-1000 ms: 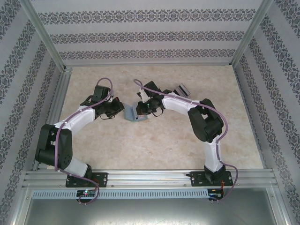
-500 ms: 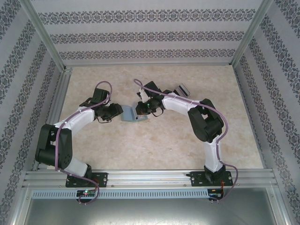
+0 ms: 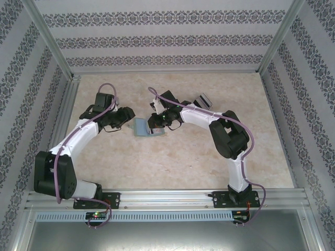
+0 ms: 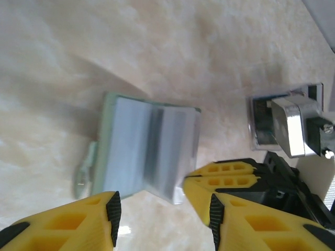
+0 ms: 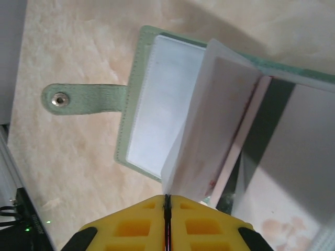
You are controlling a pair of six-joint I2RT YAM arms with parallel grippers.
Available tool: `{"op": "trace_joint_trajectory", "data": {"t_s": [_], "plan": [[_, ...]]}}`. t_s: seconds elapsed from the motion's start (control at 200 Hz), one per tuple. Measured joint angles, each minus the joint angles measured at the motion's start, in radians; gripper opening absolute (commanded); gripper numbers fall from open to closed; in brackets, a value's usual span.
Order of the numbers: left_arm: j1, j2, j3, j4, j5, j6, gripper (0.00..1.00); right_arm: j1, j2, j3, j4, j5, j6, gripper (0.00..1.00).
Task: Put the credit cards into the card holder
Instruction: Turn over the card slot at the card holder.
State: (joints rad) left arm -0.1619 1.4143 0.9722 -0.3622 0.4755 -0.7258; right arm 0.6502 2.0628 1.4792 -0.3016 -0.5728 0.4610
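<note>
Lying open on the table [image 3: 183, 162], the holder [image 3: 140, 127] has my left claw [image 4: 162, 214] spread and empty just left of it, my right claw [image 5: 166, 201] pressed shut over its middle by a clear leaf [image 5: 209, 120], and the dark cards [image 3: 203, 99] farther right.

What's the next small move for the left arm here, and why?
Probably lower the open left tool onto the nearest flap of the card holder to pin it. The holder lies open on the table, and the right tool is shut by the corner of a lifted clear sleeve.
</note>
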Motion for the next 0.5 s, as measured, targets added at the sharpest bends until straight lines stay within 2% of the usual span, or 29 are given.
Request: {"op": "trace_joint_trajectory", "data": {"t_s": [0.095,0.27,0.5], "plan": [[-0.032,0.061,0.0,0.023,0.031,-0.019,0.47,0.0,0.009,0.0,0.008,-0.013,0.009,0.11],[-0.056,0.167,0.0,0.081,0.068,-0.051,0.34,-0.005,0.012,0.0,0.007,-0.013,0.014,0.11],[-0.081,0.274,0.023,0.126,0.088,-0.068,0.32,-0.007,0.012,0.0,0.006,-0.009,0.015,0.11]]}}
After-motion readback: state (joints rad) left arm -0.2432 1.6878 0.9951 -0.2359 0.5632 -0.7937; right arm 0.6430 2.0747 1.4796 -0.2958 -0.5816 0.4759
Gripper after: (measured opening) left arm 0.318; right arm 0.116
